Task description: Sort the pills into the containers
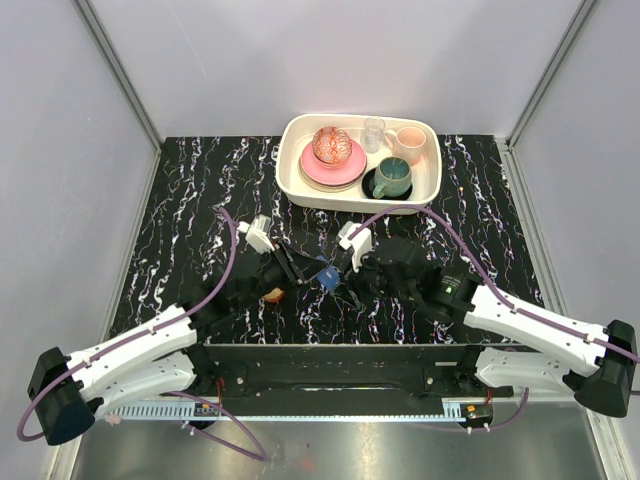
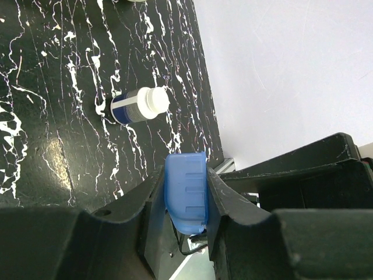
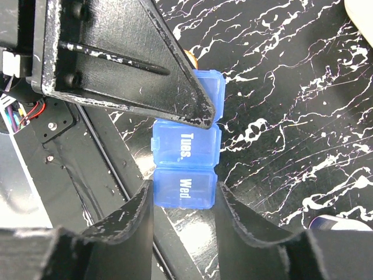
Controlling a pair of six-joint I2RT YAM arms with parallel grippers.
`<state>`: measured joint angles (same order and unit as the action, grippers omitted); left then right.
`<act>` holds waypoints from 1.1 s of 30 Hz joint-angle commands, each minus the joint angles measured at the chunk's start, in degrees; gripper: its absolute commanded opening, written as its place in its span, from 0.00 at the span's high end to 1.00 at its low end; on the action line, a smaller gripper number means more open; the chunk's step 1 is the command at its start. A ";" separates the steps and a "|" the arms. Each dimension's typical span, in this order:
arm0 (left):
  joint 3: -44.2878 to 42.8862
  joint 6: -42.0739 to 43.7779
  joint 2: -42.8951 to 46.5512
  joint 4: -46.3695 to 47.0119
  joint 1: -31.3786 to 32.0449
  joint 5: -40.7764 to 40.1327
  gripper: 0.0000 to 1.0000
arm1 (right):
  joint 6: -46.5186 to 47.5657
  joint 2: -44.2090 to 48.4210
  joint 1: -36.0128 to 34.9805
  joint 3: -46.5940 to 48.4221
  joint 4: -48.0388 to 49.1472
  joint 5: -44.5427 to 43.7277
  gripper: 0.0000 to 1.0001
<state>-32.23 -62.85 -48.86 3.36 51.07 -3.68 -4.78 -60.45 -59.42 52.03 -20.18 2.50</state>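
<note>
The blue translucent pill box [image 1: 325, 277] hangs above the black marbled table between both grippers. My left gripper [image 1: 298, 270] is shut on one end of it, and the box fills the gap between its fingers in the left wrist view [image 2: 186, 191]. My right gripper [image 3: 183, 195] is shut on the other end, its fingers pressing both sides of the "Wed." compartment [image 3: 185, 188]. The round orange cup [image 1: 272, 294] sits on the table just under the left gripper, mostly hidden. A white bottle [image 2: 140, 105] with a blue label stands upright on the table. No pills show.
A white tray [image 1: 430, 195] stands at the back, holding pink plates [image 1: 330, 168], a patterned bowl [image 1: 331, 145], a small glass [image 1: 374, 133], a pink cup [image 1: 408, 143] and a teal mug [image 1: 392, 177]. The table's near edge with a black rail runs just below the grippers.
</note>
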 commanded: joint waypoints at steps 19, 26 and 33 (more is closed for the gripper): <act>5.25 4.58 4.12 9.48 0.26 5.97 1.00 | -5.15 8.85 -0.35 -1.23 3.22 7.96 0.74; 4.98 6.34 5.71 8.42 0.26 7.99 1.00 | -4.98 9.12 -0.43 -0.18 0.24 -0.54 0.32; 5.07 6.51 5.97 8.34 0.43 9.04 1.00 | -3.66 8.50 -0.35 1.76 -3.54 -8.56 0.27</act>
<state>-27.51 -57.65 -43.88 9.78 51.40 3.73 -9.32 -52.31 -59.53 50.68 -22.59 0.49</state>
